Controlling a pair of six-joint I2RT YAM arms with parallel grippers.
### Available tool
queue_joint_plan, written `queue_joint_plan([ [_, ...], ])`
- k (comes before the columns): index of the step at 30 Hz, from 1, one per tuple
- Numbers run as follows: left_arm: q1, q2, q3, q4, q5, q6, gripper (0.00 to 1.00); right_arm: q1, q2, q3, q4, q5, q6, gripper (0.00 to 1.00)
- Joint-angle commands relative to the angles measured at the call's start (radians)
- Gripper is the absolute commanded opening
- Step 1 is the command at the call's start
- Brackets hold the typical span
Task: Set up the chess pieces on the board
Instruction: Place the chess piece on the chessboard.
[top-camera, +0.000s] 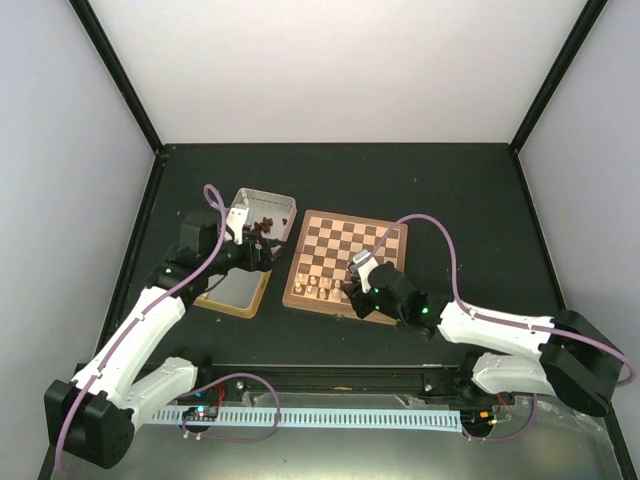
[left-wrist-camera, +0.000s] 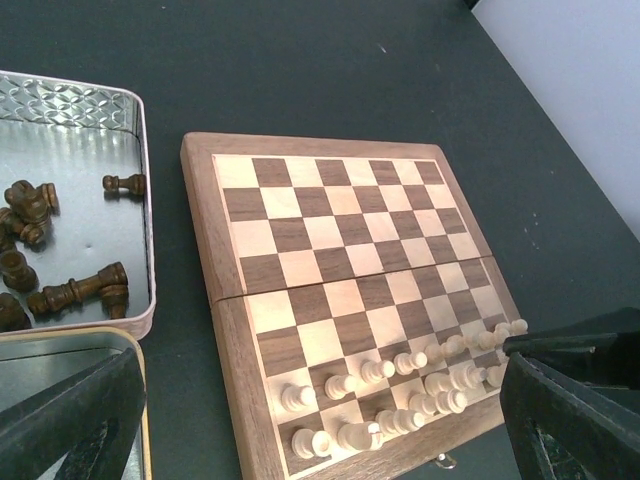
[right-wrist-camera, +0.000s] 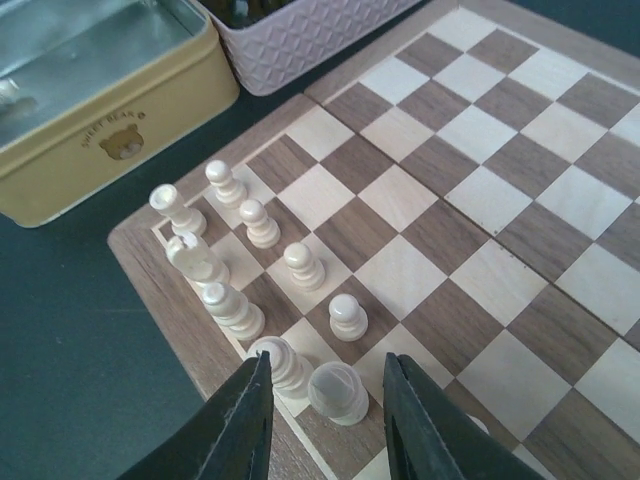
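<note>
The right gripper (right-wrist-camera: 327, 360) stands parted around a cream piece (right-wrist-camera: 338, 392) in the edge row of the board (right-wrist-camera: 520, 150), while the left gripper (left-wrist-camera: 320, 365) hangs wide open.

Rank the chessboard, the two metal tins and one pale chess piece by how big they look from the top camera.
1. Chessboard: clearly largest.
2. Tin holding dark pieces and gold-sided tin: alike; the left arm partly hides the second.
3. Pale chess piece: smallest.
</note>
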Motion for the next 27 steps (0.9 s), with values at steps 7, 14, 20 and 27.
queue_joint_plan([
  [7,0.014,0.015,0.024,0.013,0.025,-0.013,0.99,0.005,0.011,0.081,-0.113,0.004,0.033,0.32],
  [14,0.015,0.023,0.024,0.004,0.032,-0.014,0.99,0.004,0.082,0.129,-0.132,-0.001,0.049,0.27],
  [20,0.019,0.024,0.027,0.001,0.035,-0.012,0.99,0.004,0.126,0.151,-0.138,0.0,0.051,0.24],
  [27,0.022,0.029,0.027,0.0,0.04,-0.014,0.99,0.003,0.148,0.154,-0.165,-0.008,0.052,0.13],
])
